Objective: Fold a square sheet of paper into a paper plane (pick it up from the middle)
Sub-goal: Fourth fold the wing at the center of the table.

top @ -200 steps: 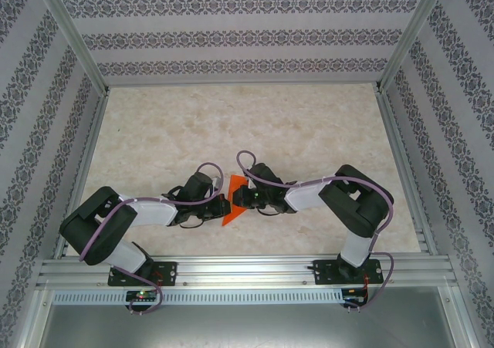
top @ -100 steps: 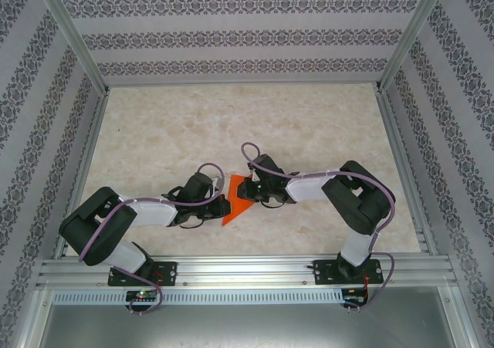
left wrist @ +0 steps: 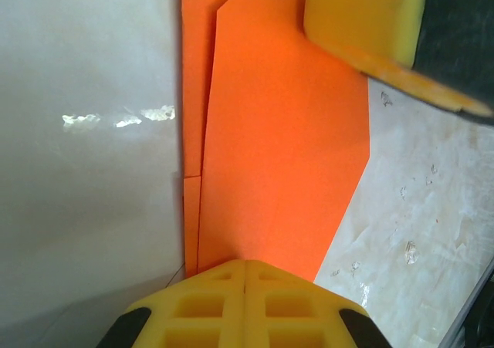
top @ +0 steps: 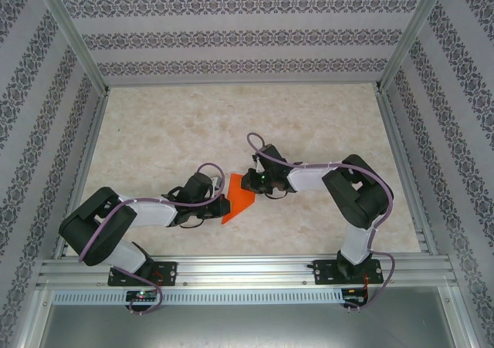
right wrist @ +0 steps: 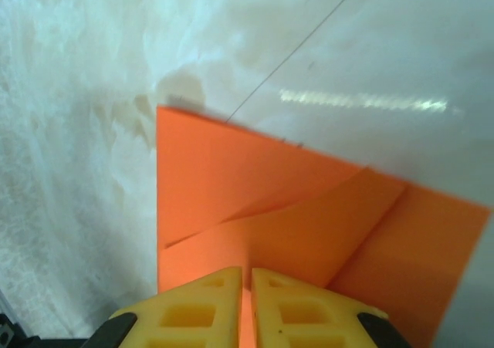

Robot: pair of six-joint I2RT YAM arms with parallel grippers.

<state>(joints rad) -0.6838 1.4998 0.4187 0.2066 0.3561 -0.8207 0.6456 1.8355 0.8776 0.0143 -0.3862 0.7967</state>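
The square sheet of paper (top: 238, 201) is bright orange and lies low over the table between my two grippers, folded into a pointed wedge with overlapping flaps. From the left, my left gripper (top: 225, 207) is shut on its near edge; the left wrist view has the fingertips (left wrist: 245, 265) pressed together on the paper (left wrist: 278, 147). My right gripper (top: 247, 184) meets the sheet's far right side. Its jaws (right wrist: 247, 275) stand almost together with a thin slit, and a raised fold of the paper (right wrist: 231, 178) runs into that slit. One right finger (left wrist: 359, 16) appears in the left wrist view.
The marbled table (top: 309, 124) stretches away behind the grippers. Metal frame posts and patterned walls close in the left, right and far sides. An aluminium rail (top: 247, 269) carrying both arm bases runs along the near edge.
My right gripper has drawn back up and to the right along the paper, and more of the sheet's right corner is uncovered. Its jaws have eased slightly. The left arm has stayed still.
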